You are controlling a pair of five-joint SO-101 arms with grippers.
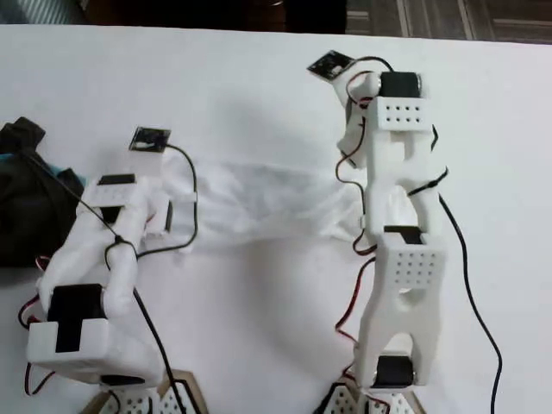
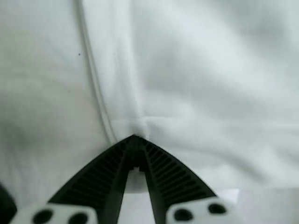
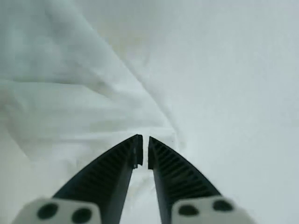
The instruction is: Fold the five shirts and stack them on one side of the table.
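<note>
Folding the white shirt [image 1: 267,203], lying spread on the desk [image 1: 259,78] between the arms. Pinching its cloth in left gripper [image 2: 135,141] only, right gripper [image 3: 141,142] slightly open and empty over it. Probably needing next: lifting the right end, carrying it across toward the left arm.

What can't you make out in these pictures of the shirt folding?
High view: the left arm and right arm cover both ends of the white shirt.
High view: the dark clothes pile is cut by the picture's edge, so its shirts cannot be counted.
Left wrist view: the left gripper covers the fold it pinches.
</note>
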